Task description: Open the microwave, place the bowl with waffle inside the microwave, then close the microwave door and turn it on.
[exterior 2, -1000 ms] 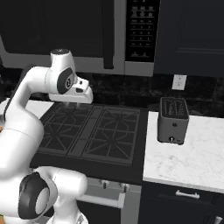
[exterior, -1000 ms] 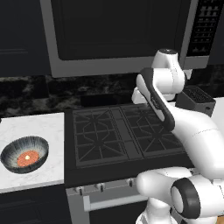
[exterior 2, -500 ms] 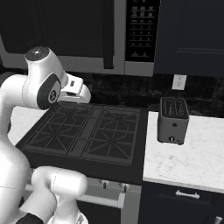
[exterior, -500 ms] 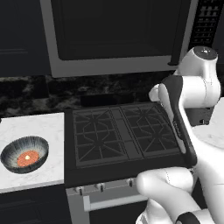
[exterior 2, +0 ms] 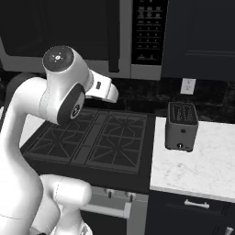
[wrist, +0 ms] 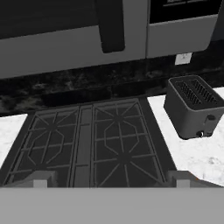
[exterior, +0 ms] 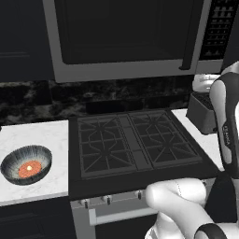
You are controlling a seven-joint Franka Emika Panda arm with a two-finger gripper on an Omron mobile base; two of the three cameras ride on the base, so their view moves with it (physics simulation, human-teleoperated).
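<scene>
The round dark bowl (exterior: 26, 164) holds a small orange waffle (exterior: 29, 169). The gripper (wrist: 112, 177) fingers are wide apart, holding nothing.

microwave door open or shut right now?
Shut. The microwave door sits flush in the grey frame, its dark bar handle beside the button panel, and no cavity shows. The bowl waits on the counter.

Streaked grey-blue bowl (exterior: 26, 164); orange-red waffle (exterior: 29, 168); white-marble counter (exterior: 32, 137).
</scene>
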